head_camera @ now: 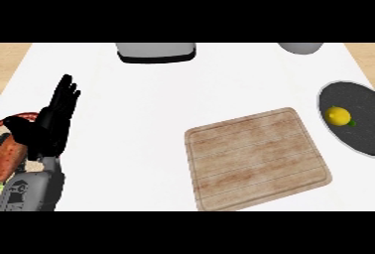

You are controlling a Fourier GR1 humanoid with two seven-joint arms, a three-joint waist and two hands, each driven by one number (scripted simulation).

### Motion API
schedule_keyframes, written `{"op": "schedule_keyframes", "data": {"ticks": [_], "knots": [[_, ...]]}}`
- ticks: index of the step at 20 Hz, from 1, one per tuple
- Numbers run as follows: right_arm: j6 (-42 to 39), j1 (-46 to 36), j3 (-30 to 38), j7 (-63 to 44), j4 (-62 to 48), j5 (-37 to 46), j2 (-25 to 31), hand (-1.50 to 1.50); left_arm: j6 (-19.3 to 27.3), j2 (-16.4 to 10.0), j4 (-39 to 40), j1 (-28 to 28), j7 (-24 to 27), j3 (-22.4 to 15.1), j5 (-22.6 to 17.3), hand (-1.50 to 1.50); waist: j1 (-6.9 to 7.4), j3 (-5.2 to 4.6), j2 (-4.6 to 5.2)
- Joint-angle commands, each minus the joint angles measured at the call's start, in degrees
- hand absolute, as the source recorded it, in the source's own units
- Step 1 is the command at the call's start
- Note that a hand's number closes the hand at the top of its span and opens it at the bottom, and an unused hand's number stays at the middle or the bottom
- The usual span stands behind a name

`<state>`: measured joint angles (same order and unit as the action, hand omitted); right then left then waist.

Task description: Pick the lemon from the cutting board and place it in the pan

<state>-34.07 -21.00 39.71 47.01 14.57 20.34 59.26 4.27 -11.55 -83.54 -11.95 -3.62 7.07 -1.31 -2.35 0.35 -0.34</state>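
lemon [338, 115] lies inside the pan [360, 139], just right of the cutting board [255, 158]. left hand [50, 130] rests far left of the board, fingers [66, 95] straight & upright, holding nothing, well apart from lemon.

Open ground: a wide bare stretch of desk [132, 99], running from the left edge across to the cutting board [256, 158] and up toward the far edge.

Obstacles, far edge: grey-and-black appliance [156, 52], left of centre; grey rounded vessel [301, 47], right, partly cut off.

Obstacles, right: the board, flat and bare on top; pan [351, 134] at the right edge, with a narrow strip of desk between it and the board; lemon [338, 115] lying inside.

Left edge: left robot hand [55, 116], resting, fingers straight up; a reddish object [9, 154] partly hidden beside it.
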Motion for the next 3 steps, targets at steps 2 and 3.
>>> {"op": "schedule_keyframes", "data": {"ticks": [2,3], "knots": [[-15.9,5.3,-1.1,12.7,1.6,-1.5,1.0,-1.50,-0.1,0.1,0.3,-1.0,-0.3,0.2,-0.4,0.00,-0.02,-0.01,0.06],[-14.7,5.0,-1.2,12.8,2.4,-2.0,0.3,-1.50,0.8,0.5,-1.2,0.3,-0.7,-1.1,1.1,0.00,0.70,0.09,-0.06]]}}
